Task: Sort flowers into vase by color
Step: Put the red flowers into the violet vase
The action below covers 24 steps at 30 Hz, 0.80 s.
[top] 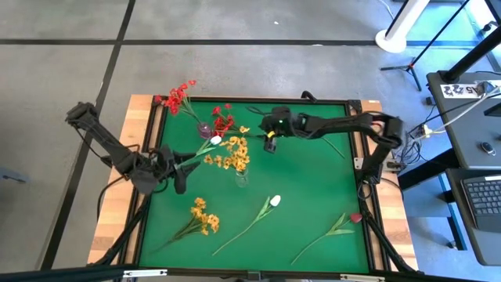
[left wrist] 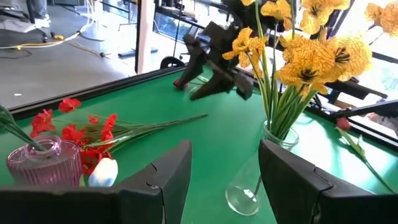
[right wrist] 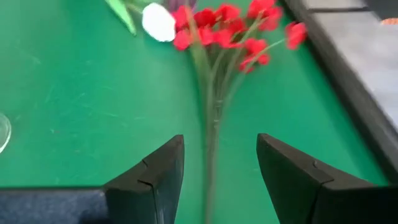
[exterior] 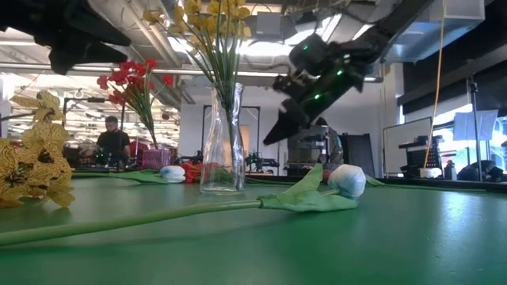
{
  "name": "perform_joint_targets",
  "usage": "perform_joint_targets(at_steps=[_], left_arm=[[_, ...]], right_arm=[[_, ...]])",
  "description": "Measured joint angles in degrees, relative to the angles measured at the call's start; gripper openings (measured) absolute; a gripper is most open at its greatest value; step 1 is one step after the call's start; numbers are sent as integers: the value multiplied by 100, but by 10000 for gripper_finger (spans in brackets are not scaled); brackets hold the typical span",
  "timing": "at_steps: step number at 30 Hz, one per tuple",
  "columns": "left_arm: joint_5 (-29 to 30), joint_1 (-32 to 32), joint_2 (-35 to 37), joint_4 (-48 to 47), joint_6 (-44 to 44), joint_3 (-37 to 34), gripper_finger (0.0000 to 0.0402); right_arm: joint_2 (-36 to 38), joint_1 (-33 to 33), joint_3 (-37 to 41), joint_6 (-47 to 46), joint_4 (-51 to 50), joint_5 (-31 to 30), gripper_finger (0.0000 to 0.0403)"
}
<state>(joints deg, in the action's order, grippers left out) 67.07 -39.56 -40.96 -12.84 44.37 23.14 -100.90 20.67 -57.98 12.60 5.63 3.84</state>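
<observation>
Your right gripper point(right wrist: 214, 174) is hovering half open astride the red spray's point(right wrist: 233, 28) stem, blooms pointing straight ahead.

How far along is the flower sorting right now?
Done: yellow flowers stand in the clear vase, some red flowers in the pink vase. In hand: right gripper, open, over a red spray. Left: yellow spray, white tulip, pink rose.
</observation>
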Motion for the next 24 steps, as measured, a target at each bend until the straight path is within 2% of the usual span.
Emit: perform_joint_targets(at_steps=[9,16,20,24], left_arm=[[133,-35,-671,62,561,-4,179],[74,-36,-1017,92,1042,-4,179],[16,-36,-1046,107,1251,-4,179],[-42,-38,-1048,279,1256,-2,179]], right_arm=[[-923,0,-632,22,-118,-202,199],[-1332,38,-706,-71,-341,-318,195],[-1488,120,-732,-325,-550,-203,166],[-1513,181,-743,-470,-809,37,100]])
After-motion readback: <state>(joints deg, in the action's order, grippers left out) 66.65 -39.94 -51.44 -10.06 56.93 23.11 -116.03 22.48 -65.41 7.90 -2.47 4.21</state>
